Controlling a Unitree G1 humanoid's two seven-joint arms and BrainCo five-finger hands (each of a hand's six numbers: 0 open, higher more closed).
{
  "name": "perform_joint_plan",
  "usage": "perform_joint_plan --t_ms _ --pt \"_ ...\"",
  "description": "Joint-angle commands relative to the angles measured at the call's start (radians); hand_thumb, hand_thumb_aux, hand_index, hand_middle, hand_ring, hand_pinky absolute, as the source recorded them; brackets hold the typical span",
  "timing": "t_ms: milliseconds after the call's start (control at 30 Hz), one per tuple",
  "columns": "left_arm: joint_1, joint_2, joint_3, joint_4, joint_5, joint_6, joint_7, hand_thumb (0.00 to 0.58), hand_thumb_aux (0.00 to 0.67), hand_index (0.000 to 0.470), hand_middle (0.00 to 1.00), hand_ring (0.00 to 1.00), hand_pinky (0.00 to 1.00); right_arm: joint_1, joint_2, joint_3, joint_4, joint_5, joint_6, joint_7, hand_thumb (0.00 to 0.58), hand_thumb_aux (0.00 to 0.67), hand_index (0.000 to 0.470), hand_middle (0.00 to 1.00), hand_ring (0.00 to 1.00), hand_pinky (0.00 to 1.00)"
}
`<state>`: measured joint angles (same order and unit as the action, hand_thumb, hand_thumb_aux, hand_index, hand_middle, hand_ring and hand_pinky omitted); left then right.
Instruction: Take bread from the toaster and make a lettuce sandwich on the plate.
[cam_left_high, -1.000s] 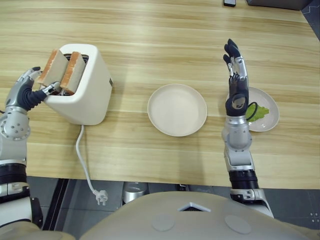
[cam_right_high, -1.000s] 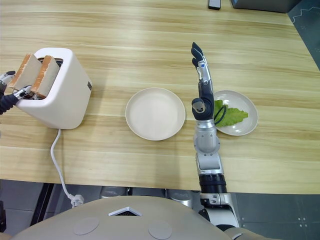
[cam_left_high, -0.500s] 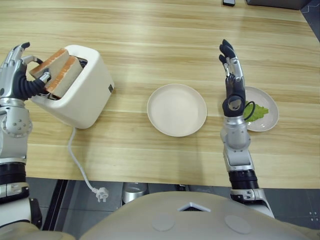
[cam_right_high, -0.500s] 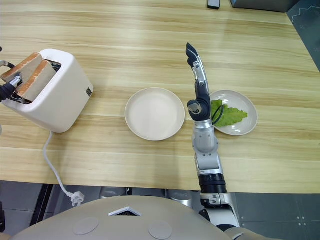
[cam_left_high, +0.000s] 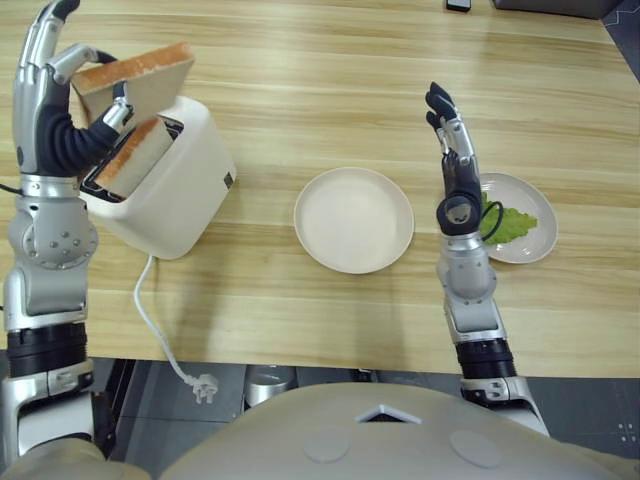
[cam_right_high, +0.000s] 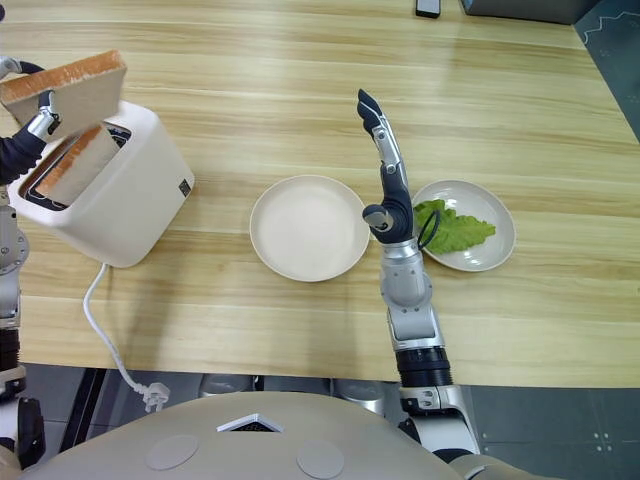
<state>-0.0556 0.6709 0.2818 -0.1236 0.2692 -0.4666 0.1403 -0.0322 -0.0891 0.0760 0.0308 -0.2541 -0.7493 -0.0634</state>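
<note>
**Left eye view.** We see the left hand (cam_left_high: 55, 120) raised above the white toaster (cam_left_high: 180, 205) at the table's left. It grips one toasted bread slice (cam_left_high: 135, 72) by its near edge, clear of the slot. The slice is tilted steeply and most of it sticks out past the fingers, so we judge the hold shallow. A quick swing toward the plate (cam_left_high: 353, 220) could let the slice pivot or drop onto the table. The plate sits bare at the centre, well apart from the toaster, so the carry is a long one.

**Right eye view.** The second slice (cam_right_high: 70, 170) stands in the toaster slot just under the held one. A dip of the left hand could knock it or nudge the toaster, whose power cord (cam_right_high: 150, 396) trails off the table's front edge. The right hand (cam_right_high: 388, 170) stands upright with its fingers straight and holds nothing. It is between the plate and the small dish (cam_right_high: 492, 256) holding the lettuce leaf (cam_right_high: 460, 230). We judge that it stands close to the plate's right rim. A slice brought in from the left with too much reach could bump it, and a careless move of that hand could clip the dish behind it.
</note>
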Motion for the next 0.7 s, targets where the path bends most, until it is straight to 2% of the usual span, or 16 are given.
perform_joint_plan --t_ms 33,167,233,333,533,700 --pt "0.033 -0.094 -0.157 -0.161 -0.200 0.042 -0.159 0.580 0.670 0.460 1.00 1.00 1.00 -0.016 -0.011 0.001 0.027 0.019 -0.003 0.011 0.000 0.000 0.000 0.00 0.00 0.00" --pt "0.058 -0.215 -0.343 -0.200 -0.322 0.150 -0.294 0.580 0.670 0.460 1.00 1.00 1.00 -0.040 -0.026 -0.033 0.048 0.059 0.002 0.007 0.000 0.000 0.000 0.00 0.00 0.00" --pt "0.073 -0.298 -0.459 -0.181 -0.360 0.209 -0.354 0.580 0.670 0.460 1.00 1.00 1.00 -0.062 -0.049 -0.084 0.052 0.074 0.011 -0.012 0.000 0.000 0.000 0.00 0.00 0.00" --pt "0.075 -0.386 -0.565 -0.107 -0.359 0.270 -0.414 0.580 0.670 0.460 1.00 1.00 1.00 -0.095 -0.115 -0.166 0.058 0.045 0.028 -0.039 0.000 0.000 0.000 0.00 0.00 0.00" --pt "-0.016 -0.484 -0.621 0.163 -0.310 0.291 -0.462 0.580 0.670 0.460 1.00 1.00 1.00 -0.147 -0.405 -0.260 0.218 -0.234 0.040 -0.136 0.000 0.000 0.000 0.00 0.00 0.00" --pt "-0.121 -0.531 -0.600 0.374 -0.247 0.218 -0.425 0.580 0.670 0.460 1.00 1.00 1.00 -0.196 -0.637 -0.185 0.454 -0.497 0.130 -0.304 0.000 0.000 0.000 0.00 0.00 0.00"
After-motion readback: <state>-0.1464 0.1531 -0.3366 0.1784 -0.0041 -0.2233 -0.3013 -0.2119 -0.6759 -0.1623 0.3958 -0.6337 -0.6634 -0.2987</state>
